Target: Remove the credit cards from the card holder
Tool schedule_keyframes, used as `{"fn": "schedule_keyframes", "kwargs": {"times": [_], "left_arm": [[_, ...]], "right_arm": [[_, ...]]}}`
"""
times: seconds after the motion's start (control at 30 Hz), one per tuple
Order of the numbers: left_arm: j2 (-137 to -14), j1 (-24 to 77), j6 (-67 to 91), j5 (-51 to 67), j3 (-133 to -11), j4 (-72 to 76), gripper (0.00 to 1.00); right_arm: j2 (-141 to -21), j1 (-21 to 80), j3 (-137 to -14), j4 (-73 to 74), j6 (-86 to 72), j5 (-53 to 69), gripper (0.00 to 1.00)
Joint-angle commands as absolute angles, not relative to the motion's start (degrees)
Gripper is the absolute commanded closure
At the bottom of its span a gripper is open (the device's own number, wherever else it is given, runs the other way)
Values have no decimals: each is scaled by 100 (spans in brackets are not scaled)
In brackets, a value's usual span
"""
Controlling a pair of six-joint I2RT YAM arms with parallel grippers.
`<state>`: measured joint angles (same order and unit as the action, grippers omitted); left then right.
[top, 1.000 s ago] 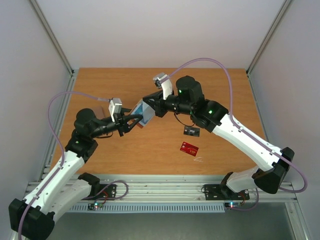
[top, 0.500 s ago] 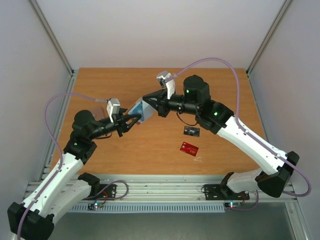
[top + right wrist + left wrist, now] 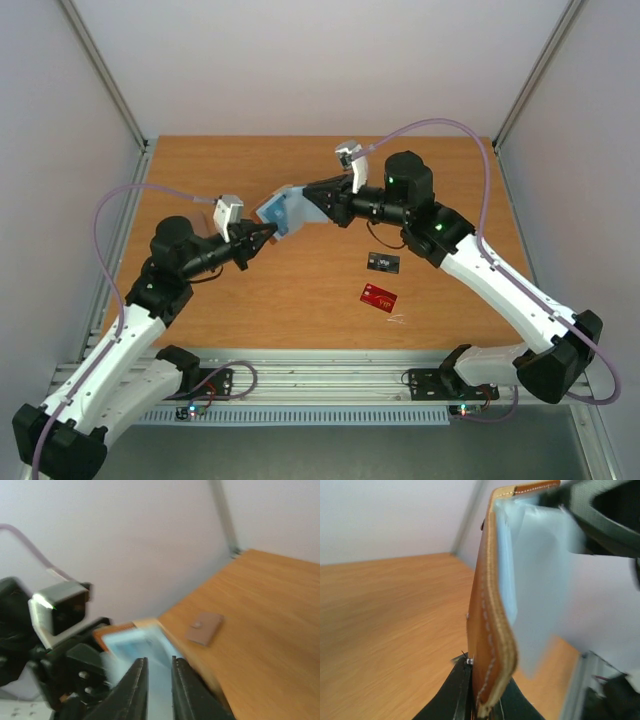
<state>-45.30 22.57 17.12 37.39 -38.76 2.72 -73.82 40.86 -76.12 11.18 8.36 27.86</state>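
Leather card holder point(image 3: 285, 212) hanging aloft
Left pincer point(image 3: 264, 233) is clamping its edge, right pincer point(image 3: 306, 198) letting go of its pale plastic sleeve; pulling may tug the holder loose.

1. You look down on a wooden table point(image 3: 300, 300), evenly lit.
2. At 12 o'clock stands a plain pale back wall point(image 3: 320, 60).
3. Pale side panels point(image 3: 50, 180) close 9 and 3 o'clock, each meeting that wall along a slanting metal post point(image 3: 105, 75).
4. A metal rail point(image 3: 330, 365) edges 6 o'clock.
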Motion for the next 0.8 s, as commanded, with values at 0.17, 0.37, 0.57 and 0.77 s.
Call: {"fn": "schedule_keyframes", "kwargs": {"times": [0.17,0.37,0.57,0.77], "left_arm": [[-5089,2276,-636,-370,-4437,-2341,100],[-5653,2301,-5277,-2374,-3801,-1723,100],[-5952,2312,-5166,-2226,-4632,-2650,100],[-6006,2312,-2559,-432,-5614,-4166,100]], "right_arm": [[-7782,3697,-7384,2748,1002,1760,53],[-7795,4059,-7423,2567,1216,2111,52],[-8234,4317,-7303,952,511,3586,54],[-8647,4428,-7114,-430,-552,3765,54]]}}
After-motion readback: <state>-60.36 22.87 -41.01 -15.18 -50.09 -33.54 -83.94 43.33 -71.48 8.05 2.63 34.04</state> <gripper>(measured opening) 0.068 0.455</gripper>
